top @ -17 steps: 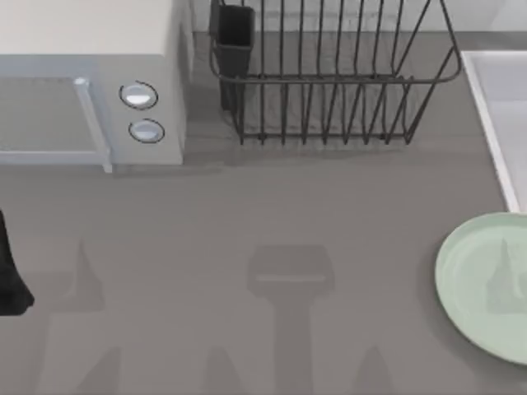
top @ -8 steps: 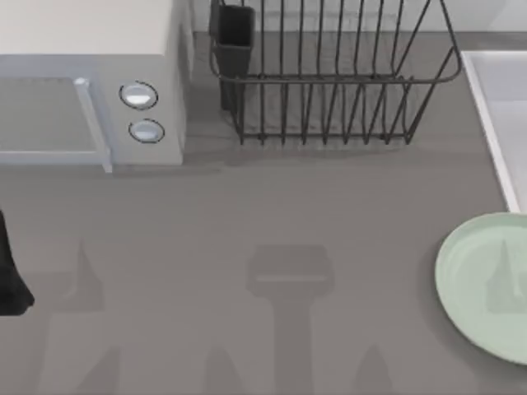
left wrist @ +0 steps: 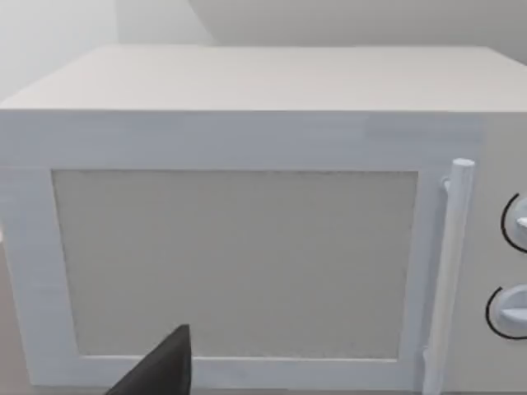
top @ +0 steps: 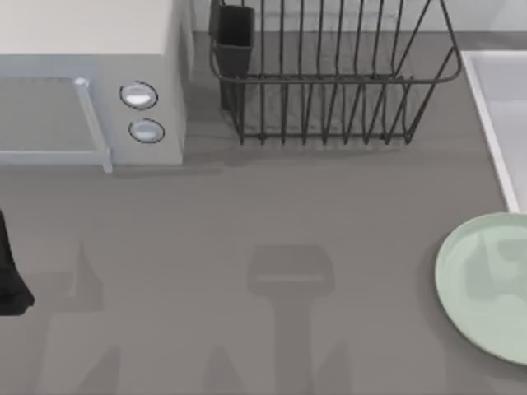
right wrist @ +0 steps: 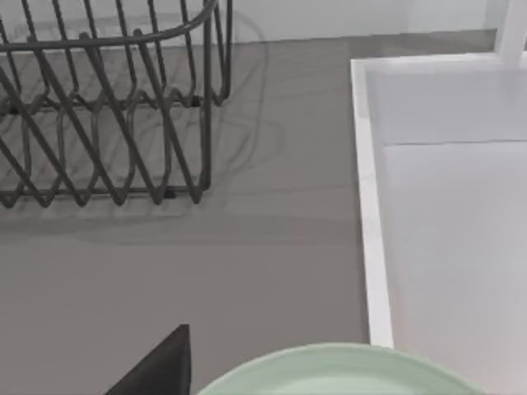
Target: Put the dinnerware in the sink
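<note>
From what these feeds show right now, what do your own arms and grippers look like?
Little of them is in frame. The left arm is a matte black, angular shape at the table's left edge. Each wrist view shows one dark, wedge-shaped fingertip tapering to a point: the left gripper's before the microwave, the right gripper's beside the plate. No cables or markings are visible.

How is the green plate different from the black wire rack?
The plate is pale green, round and solid; the wire rack is black and made of thin bars you can see through. The plate lies flat and low at the table's right edge; the rack stands tall at the back. Both sit on the grey table, beside the sink.
</note>
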Tool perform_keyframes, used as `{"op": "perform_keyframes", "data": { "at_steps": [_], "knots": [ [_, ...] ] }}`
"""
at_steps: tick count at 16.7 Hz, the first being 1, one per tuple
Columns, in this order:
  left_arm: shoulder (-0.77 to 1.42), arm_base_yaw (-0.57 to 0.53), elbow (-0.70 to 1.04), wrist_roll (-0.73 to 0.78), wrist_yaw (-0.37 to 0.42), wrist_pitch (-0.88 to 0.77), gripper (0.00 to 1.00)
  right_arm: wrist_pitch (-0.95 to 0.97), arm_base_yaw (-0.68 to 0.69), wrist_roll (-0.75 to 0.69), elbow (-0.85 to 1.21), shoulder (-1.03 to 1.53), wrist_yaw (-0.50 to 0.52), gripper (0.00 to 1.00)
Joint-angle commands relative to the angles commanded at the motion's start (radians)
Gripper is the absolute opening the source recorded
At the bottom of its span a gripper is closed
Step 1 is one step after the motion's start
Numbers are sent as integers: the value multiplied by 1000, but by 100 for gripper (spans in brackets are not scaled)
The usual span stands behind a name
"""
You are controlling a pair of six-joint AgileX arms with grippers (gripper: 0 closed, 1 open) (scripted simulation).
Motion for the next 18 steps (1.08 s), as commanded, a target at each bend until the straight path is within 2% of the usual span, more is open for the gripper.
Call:
{"op": "perform_keyframes", "data": {
  "at_steps": [11, 15, 18],
  "knots": [
    [0, 0, 0, 0, 0, 0, 100, -615, 239, 247, 717, 1047, 0, 100],
    [0, 0, 0, 0, 0, 0, 100, -760, 296, 305, 886, 1293, 0, 100],
    [0, 0, 0, 0, 0, 0, 100, -807, 315, 324, 941, 1368, 0, 100]
  ]
}}
